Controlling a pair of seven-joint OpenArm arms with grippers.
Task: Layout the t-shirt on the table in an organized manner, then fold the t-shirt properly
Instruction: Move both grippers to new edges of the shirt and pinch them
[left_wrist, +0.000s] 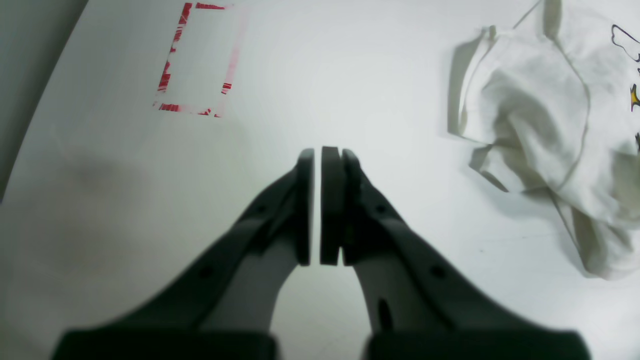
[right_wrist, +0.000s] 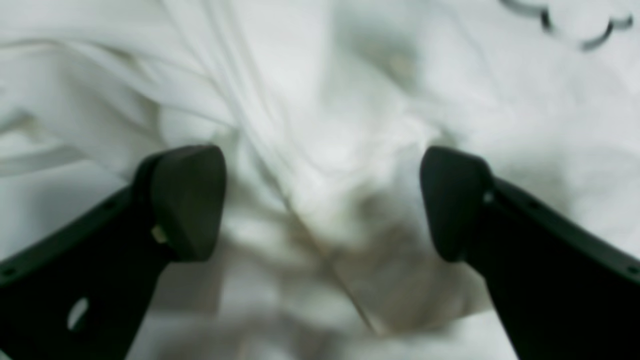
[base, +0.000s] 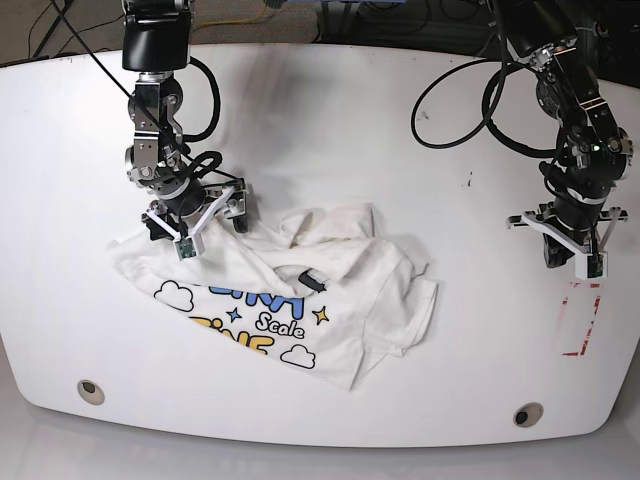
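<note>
White cotton printed t-shirt (base: 290, 300) lies crumpled on the glossy white table (base: 330, 120), nothing folded; my right gripper (right_wrist: 322, 200) gapes empty above it, my left gripper (left_wrist: 318, 200) pinched empty.

The t-shirt (base: 330, 290) was white, its creases shaded grey. Its print showed white clouds outlined in black, a blue star and a yellow-orange star, the word "Scale" in black script, and block letters in blue above and yellow-orange below, both partly hidden by folds. The worktop (base: 330, 120) was glossy white, with a broken red dashed rectangle (left_wrist: 197, 60) marked on it and two round grey grommet holes (base: 91, 391) near the front edge. The left tool (left_wrist: 318, 205) and the right tool (right_wrist: 322, 202) were black. Black cables (base: 470, 100) looped over the worktop.
</note>
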